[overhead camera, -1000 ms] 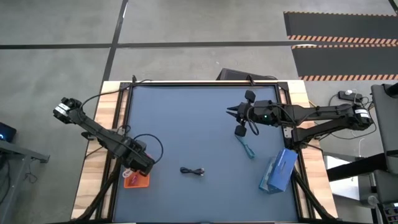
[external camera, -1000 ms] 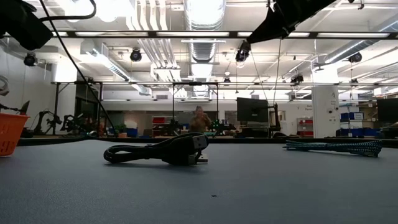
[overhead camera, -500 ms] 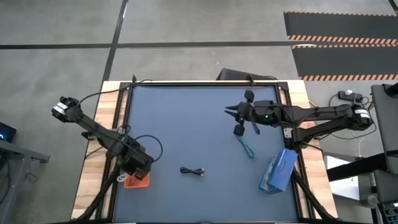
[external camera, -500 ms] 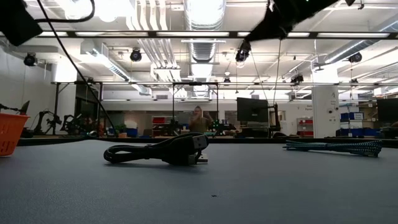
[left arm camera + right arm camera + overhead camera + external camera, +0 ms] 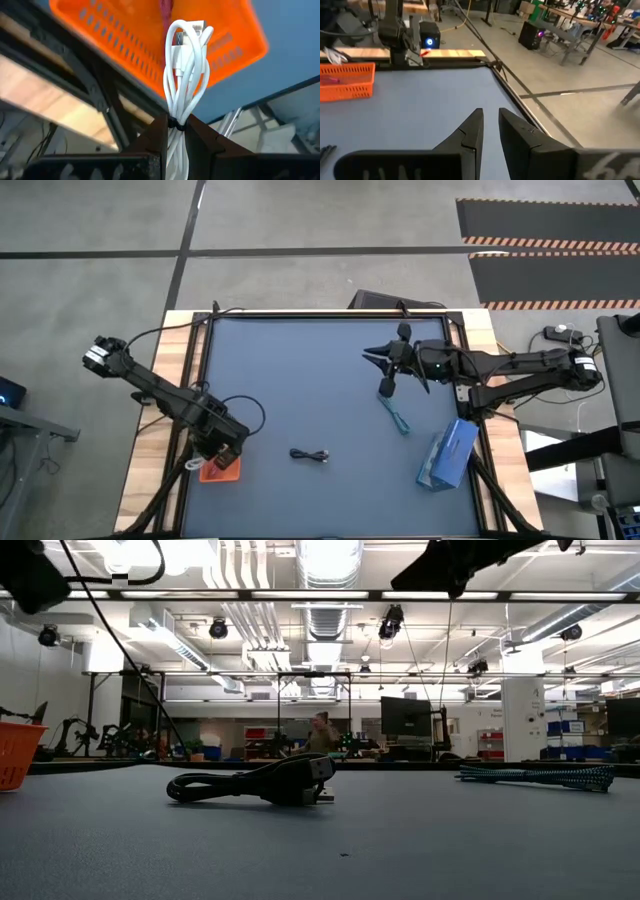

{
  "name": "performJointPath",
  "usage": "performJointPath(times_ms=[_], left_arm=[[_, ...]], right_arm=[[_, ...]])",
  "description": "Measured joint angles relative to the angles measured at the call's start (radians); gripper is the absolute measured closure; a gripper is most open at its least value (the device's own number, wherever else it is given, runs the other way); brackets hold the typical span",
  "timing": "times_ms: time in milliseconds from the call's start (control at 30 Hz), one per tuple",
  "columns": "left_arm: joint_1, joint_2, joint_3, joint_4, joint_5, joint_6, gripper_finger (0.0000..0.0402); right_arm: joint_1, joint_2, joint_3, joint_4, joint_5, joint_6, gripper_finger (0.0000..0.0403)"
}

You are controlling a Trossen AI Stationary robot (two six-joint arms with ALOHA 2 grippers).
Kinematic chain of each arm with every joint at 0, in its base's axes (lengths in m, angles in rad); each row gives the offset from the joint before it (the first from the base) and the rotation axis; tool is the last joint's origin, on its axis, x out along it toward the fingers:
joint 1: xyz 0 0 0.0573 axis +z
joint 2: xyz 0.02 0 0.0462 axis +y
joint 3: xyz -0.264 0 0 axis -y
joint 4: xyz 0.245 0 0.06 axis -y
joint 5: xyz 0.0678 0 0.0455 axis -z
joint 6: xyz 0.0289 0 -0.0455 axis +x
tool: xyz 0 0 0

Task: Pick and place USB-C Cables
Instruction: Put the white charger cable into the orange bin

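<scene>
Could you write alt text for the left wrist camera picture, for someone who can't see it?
The left gripper is shut on a bundled white cable, holding it just above an orange tray with slotted walls. A magenta-pink cable shows inside the tray.

Looked over every view and honestly there's nothing readable anywhere except what looks like a white 6 on the right gripper, no labels or brand names. Anything that might be print in the room behind the table is way too small to make out.

Overhead and table-level cameras share the black cable [image 5: 309,455]; wrist cameras close.
</scene>
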Motion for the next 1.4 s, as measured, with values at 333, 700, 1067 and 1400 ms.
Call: performJointPath(times_ms=[333, 700, 1067, 1400], left_arm=[[-0.004, 0.019, -0.062, 0.042, -0.203, -0.033, 0.0369], [-0.003, 0.033, -0.080, 0.055, -0.202, -0.112, 0.0369], [-0.007, 0.073, -0.104, 0.141, -0.216, -0.104, 0.0363], [-0.007, 0.063, -0.103, 0.140, -0.216, -0.112, 0.0337]], right_arm=[[0.001, -0.001, -0.003, -0.021, -0.002, 0.031, 0.0351], [-0.002, 0.037, -0.012, -0.018, -0.002, 0.022, 0.0351], [0.000, 0.031, -0.012, -0.031, -0.002, 0.022, 0.0351], [0.000, 0.027, -0.012, -0.042, -0.002, 0.013, 0.0351]])
